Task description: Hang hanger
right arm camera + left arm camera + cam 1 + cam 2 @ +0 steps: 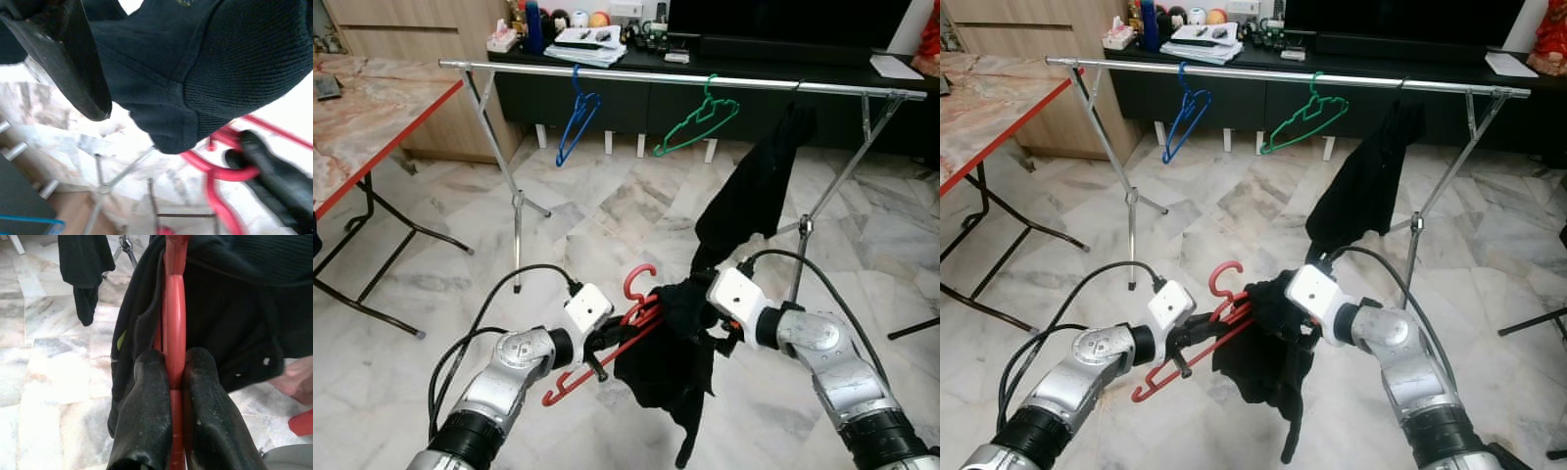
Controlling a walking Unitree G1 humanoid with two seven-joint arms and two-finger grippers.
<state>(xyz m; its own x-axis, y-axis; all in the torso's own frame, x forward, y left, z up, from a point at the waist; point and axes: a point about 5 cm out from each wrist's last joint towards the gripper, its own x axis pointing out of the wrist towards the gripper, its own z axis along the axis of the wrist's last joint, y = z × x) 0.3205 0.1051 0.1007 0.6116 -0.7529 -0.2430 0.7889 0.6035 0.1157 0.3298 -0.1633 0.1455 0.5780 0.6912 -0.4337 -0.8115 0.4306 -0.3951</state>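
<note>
Low before the rail point(705, 80), well short of it: red hanger point(607, 354) pinched tight in left gripper point(597, 360), long axis slanting up toward right gripper point(710, 328), hook point(639, 281) upward, black garment point(666, 367) draped; right fingers' state unclear.

Silver arms, white wrist blocks, black cables, seemingly scuffed black fingers point(146, 416).

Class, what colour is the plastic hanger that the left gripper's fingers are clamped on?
Red: the plastic hanger shows best in the left wrist view.
</note>
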